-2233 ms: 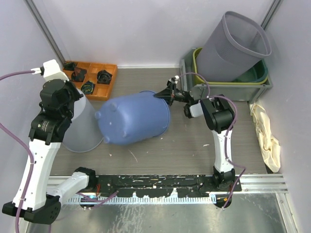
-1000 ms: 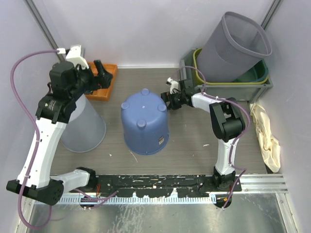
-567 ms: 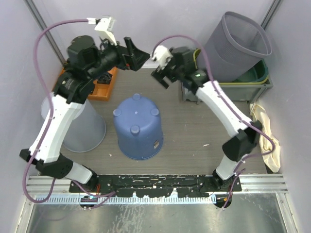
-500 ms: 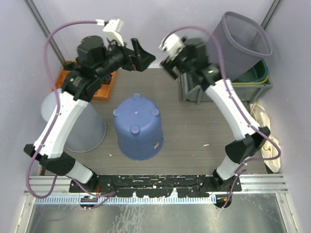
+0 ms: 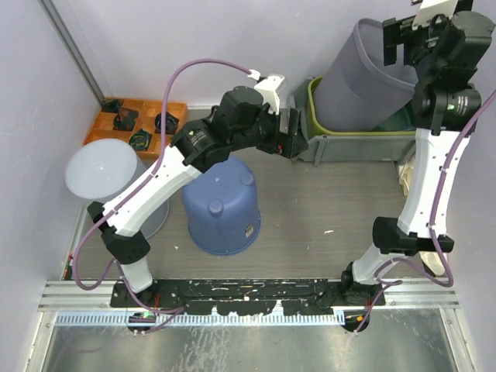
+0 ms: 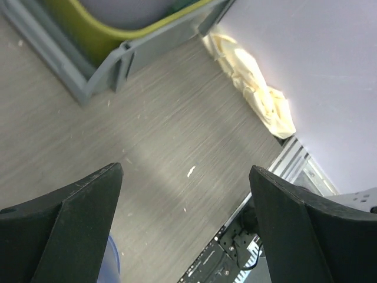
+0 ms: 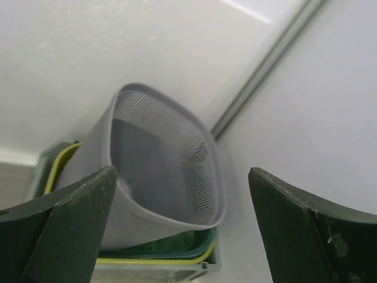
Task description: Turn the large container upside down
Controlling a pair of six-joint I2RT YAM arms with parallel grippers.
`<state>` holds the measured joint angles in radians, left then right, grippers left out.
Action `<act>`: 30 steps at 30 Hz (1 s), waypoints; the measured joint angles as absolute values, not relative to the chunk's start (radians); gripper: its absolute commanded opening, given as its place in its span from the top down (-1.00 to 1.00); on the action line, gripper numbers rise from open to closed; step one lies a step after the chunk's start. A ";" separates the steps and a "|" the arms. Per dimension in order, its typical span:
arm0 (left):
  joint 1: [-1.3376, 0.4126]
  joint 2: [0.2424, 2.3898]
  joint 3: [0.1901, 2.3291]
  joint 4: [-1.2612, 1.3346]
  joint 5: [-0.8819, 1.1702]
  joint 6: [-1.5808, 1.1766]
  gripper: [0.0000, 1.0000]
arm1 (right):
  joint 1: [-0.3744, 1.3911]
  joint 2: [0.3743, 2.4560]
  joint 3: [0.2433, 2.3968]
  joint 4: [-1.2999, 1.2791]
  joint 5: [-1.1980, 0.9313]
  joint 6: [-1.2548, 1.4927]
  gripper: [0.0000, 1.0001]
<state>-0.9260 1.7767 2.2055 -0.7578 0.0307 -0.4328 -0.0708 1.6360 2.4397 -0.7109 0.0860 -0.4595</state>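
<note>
Nearest the arm bases, we see the blue container (image 5: 223, 211) standing mouth down on the table (image 5: 325, 201), left of centre. Its flat base with stubby feet faces up, so its long axis runs vertical. The left arm crosses over its far edge.

The left gripper (image 5: 292, 136) hangs in the air beyond and to the right of the container, not touching it. In the left wrist view its two dark fingers (image 6: 65, 227) stand wide apart with only bare table between them, and just a sliver of the container's blue shows at the lower left.

Left of the container stands a pale tub (image 5: 115, 180), also mouth down, just beside it. Past that, in the far left corner, lies an orange tray (image 5: 140, 124) holding black parts. A cream cloth (image 6: 253, 82) lies by the right wall.

At the far right a grey crate (image 5: 358, 142) holds a green bin, and a grey mesh basket (image 5: 370, 77) leans in it, mouth tilted up. The right gripper (image 5: 397, 40) is raised high by that basket, well apart from the container, its jaws spread with nothing between them
</note>
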 measured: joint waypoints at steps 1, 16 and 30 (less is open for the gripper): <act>-0.934 1.776 2.193 -0.773 0.010 -0.449 -0.82 | -0.099 1.651 2.457 -0.739 0.013 -0.439 -0.99; -1.010 2.128 2.268 -0.854 -0.187 -0.566 -0.79 | -0.261 1.916 2.444 -0.896 -0.442 -0.301 -0.99; -0.969 1.995 1.748 -0.872 -0.258 -0.628 -0.79 | -0.250 1.989 2.495 -0.958 -0.638 -0.308 -0.58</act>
